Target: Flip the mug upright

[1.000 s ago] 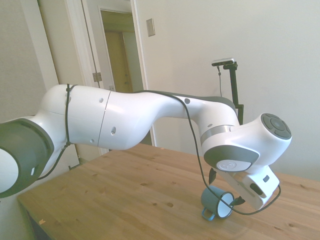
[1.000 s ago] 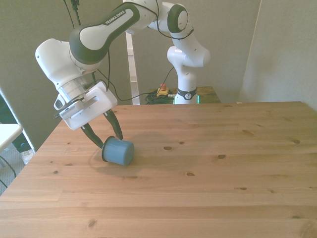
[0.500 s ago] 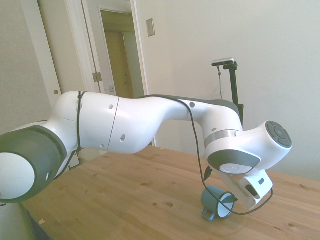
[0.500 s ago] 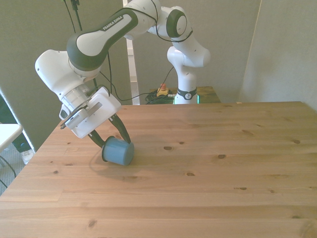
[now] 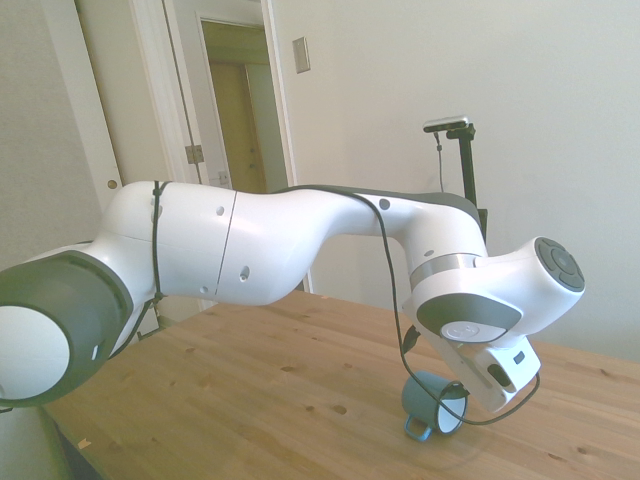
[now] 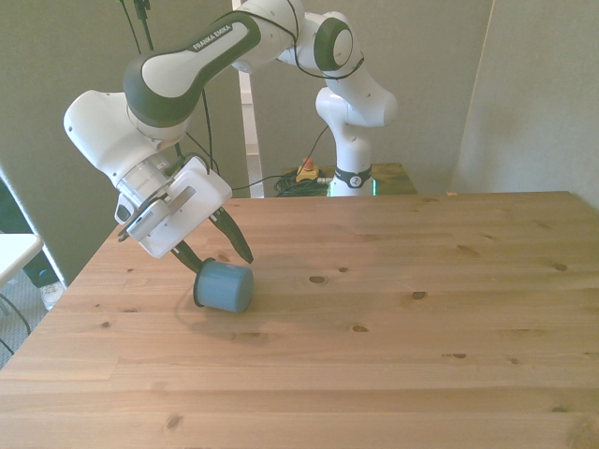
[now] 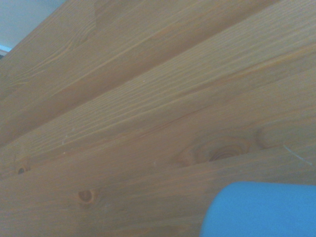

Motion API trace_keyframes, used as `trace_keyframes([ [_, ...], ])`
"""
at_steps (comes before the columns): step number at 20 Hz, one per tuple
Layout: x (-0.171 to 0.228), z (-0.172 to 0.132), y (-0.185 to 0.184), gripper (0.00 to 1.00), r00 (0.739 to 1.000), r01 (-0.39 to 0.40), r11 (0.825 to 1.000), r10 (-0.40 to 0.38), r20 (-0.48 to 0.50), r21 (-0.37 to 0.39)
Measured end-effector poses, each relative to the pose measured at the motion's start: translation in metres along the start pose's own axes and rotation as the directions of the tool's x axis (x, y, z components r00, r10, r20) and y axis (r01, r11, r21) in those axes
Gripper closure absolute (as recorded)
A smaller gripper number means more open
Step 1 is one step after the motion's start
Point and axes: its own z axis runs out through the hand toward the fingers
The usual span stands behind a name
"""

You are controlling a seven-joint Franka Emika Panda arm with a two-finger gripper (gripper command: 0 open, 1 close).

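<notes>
Front view: mug [image 6: 223, 286] lies on its side on the table [image 6: 393, 355], toward the front view's left. Gripper [image 6: 217, 261] tilted just above it, fingers spread, one each side (likely lining up a rim grab). Teal-blue, white inside, handle [image 5: 416, 429] on the wood.

Mug [image 6: 224, 286] sideways on wooden table [image 6: 393, 355]

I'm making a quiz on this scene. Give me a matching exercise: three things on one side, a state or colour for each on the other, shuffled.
Things:
1. mug
2. gripper
3. table

States:
A. pale knotty wood
B. open, fingers straddling the rim
C. teal-blue, lying on its side

Pairs: 1-C, 2-B, 3-A
</notes>
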Motion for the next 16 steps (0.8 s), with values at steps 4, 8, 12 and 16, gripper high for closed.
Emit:
trace_keyframes([
  [4,0.0004,0.0004,-0.0007,1.00,1.000,0.000,1.000,0.000,0.003,0.004],
  [8,0.0024,0.0026,-0.0012,1.00,1.000,0.000,1.000,0.000,0.011,0.002],
  [12,0.0050,0.0052,-0.0012,1.00,1.000,-0.001,1.000,0.001,0.016,0.000],
  [16,0.0072,0.0068,-0.0020,1.00,1.000,0.001,1.000,-0.001,0.017,-0.002],
])
